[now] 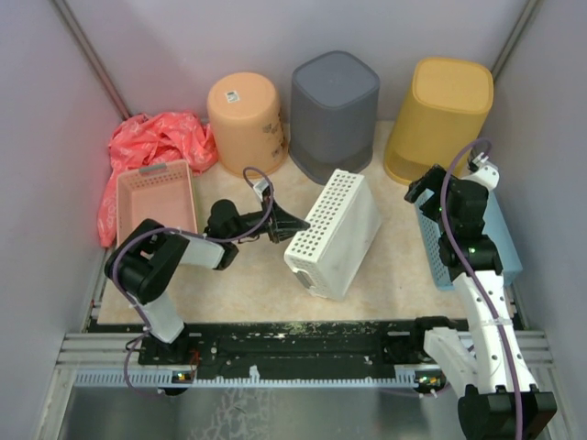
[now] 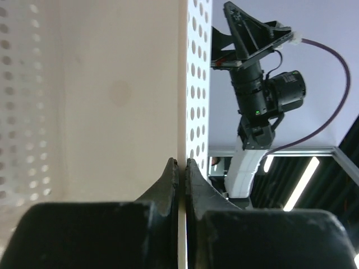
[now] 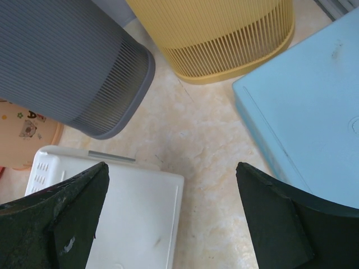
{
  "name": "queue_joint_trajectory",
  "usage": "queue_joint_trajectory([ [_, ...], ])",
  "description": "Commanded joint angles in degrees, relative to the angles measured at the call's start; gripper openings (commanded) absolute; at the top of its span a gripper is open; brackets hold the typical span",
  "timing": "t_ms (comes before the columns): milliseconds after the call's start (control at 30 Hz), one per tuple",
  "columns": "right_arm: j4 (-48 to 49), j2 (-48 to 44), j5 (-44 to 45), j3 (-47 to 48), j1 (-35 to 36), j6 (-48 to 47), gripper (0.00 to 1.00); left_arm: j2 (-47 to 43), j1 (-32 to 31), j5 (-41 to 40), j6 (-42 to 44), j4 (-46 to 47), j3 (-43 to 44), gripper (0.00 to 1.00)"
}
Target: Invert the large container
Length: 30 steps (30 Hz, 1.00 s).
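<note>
Top view: we find the white perforated container tipped on its side at the middle of the table, with the left gripper at its rim wall.

Left wrist: the fingers are clenched on that thin wall.

Right wrist: the right gripper is spread wide and holds nothing, beside the blue bin.

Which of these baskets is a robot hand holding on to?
The white holey basket in the middle. The left hand pinches its wall; the pink basket and blue basket are not held.

White perforated container, grey ribbed bin, peach bin perhaps cartoon-printed
</note>
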Motion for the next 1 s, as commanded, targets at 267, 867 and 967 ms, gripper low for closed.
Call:
queue_joint_trajectory([
  [267,1.33,-0.83,-1.16,0.51,-0.38,-0.92,0.95,-6.27,2.49,-7.84,41.18,-54.02,10.16,0.62],
  [867,-3.84,0.71,-5.03,-1.26,-0.38,-3.03,0.95,-6.86,-3.99,-25.17,61.50,-84.77,23.54,0.89],
  [967,-4.56,-0.48,-4.95,-2.01,-0.38,-2.80,0.95,-3.46,-7.47,-15.86,57.98,-76.22,24.31,0.89],
])
